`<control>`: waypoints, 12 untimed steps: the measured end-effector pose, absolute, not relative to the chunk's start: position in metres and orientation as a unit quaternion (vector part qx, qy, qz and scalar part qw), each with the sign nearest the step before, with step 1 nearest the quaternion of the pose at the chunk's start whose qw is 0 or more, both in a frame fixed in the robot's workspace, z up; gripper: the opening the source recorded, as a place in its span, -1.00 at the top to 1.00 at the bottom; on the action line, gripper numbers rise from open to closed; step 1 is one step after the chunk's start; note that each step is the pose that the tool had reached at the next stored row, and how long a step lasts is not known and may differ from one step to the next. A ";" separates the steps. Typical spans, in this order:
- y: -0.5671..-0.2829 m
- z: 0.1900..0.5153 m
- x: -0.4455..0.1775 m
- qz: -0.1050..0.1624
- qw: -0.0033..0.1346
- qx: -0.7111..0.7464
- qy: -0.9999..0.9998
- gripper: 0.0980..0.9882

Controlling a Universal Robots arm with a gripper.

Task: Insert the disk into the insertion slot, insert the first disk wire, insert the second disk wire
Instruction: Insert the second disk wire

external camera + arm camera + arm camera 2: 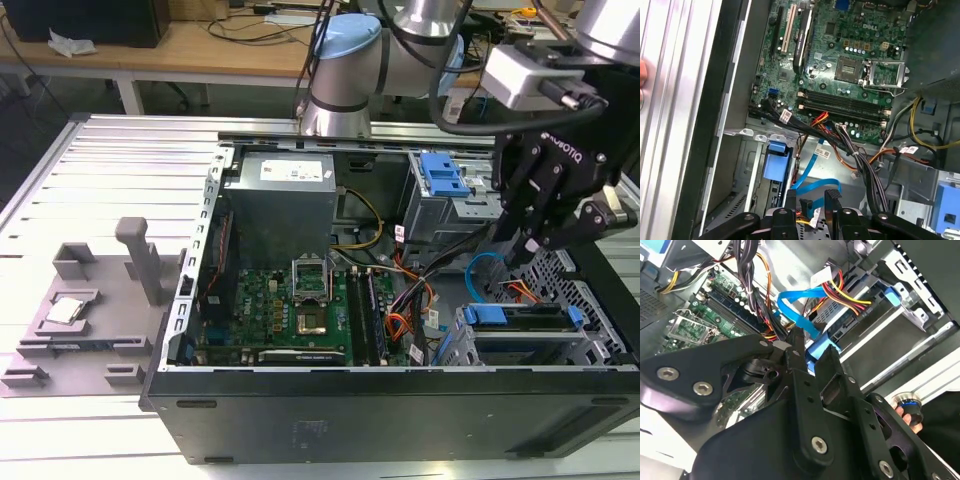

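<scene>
The large black computer case (pixel 400 410) lies open on its side on the ribbed aluminium table (pixel 110 170), with its green motherboard (pixel 285 310) facing up. In the corner on the exterior view's right is the insertion slot (pixel 600 345), a low bay of grey perforated sheet metal. The disk (pixel 528 318), a flat silver drive in a bright blue plastic carrier, lies seated inside it. A taller grey cage (pixel 425 215) with a ridged blue latch (pixel 440 175) stands near.

I hang just above the bay, close to the case's edge on that side. My black gripper (pixel 522 258) has its two fingers (pixel 832 200) parted, with a clear gap between them in both wrist views. The thin light-blue cable, the second disk wire (pixel 815 184), crosses that gap, and its dark plug (pixel 806 205) sits beside one finger. I cannot tell whether I touch it.

In the second wrist view, a red, orange and black wire bundle (pixel 845 292) crowds the disk's back edge and leaves little free room there.
</scene>
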State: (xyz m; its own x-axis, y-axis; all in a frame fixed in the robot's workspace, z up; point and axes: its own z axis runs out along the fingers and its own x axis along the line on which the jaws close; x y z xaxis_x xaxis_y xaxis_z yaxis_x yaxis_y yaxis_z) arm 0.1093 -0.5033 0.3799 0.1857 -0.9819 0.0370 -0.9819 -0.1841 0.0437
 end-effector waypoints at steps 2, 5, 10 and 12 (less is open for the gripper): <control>-0.503 0.376 0.110 0.001 0.030 0.772 -0.635 0.41; -0.503 0.371 0.112 0.005 0.034 0.777 -0.628 0.41; -0.503 0.367 0.112 0.007 0.037 0.780 -0.625 0.41; -0.503 0.367 0.112 0.008 0.037 0.780 -0.625 0.41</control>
State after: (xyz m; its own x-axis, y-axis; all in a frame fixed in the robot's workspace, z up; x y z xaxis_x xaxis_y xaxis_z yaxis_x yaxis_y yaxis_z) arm 0.1123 -0.5030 0.3672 0.2185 -0.9741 0.0580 -0.9752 -0.2159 0.0481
